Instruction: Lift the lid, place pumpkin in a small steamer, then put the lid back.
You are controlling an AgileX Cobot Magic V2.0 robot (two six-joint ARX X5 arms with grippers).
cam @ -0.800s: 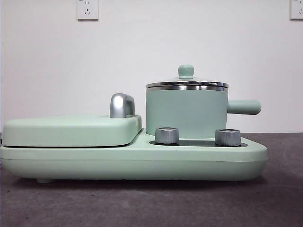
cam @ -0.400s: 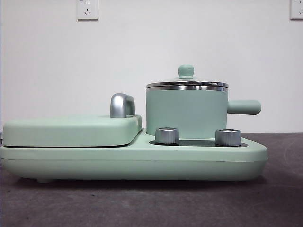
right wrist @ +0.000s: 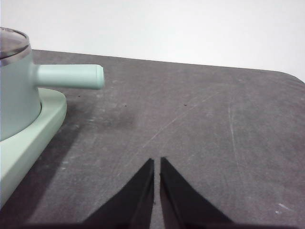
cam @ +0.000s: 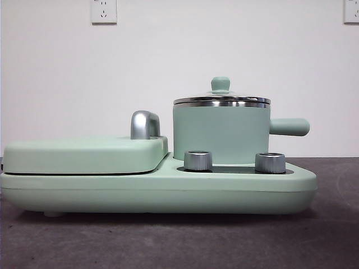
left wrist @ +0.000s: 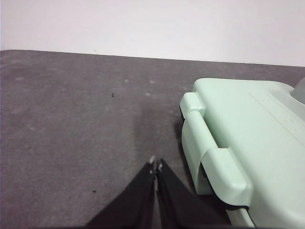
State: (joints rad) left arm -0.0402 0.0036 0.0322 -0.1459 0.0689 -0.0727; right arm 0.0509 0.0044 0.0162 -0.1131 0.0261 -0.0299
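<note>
A: Right, the pot [cam: 220,134] sits on the right half of the green cooker base [cam: 157,190], upright, its stubby side handle [cam: 289,126] pointing out to the right.

B: And the lid [cam: 221,100]?

A: On the pot, flat, steel rim seated all round, little green knob [cam: 220,84] on top. Two silver dials [cam: 197,160] stand on the base just in front of the pot.

B: What's to the left of it?

A: The flat green griddle cover [cam: 84,154], closed, with its chrome handle [cam: 144,124] sticking up near the pot.

B: Where are the arms?

A: Neither shows from the front. The left tool [left wrist: 156,164] hangs low over the bare grey desk [left wrist: 71,133], just beside the hinged end of the griddle cover, its tips pressed together with nothing between them.

B: And the right one?

A: The right tool [right wrist: 157,161] is over the desk on the far side, well apart from the pot's handle, also pinched closed and holding nothing.

B: The pumpkin?

A: I can't spot it from any angle here.
</note>
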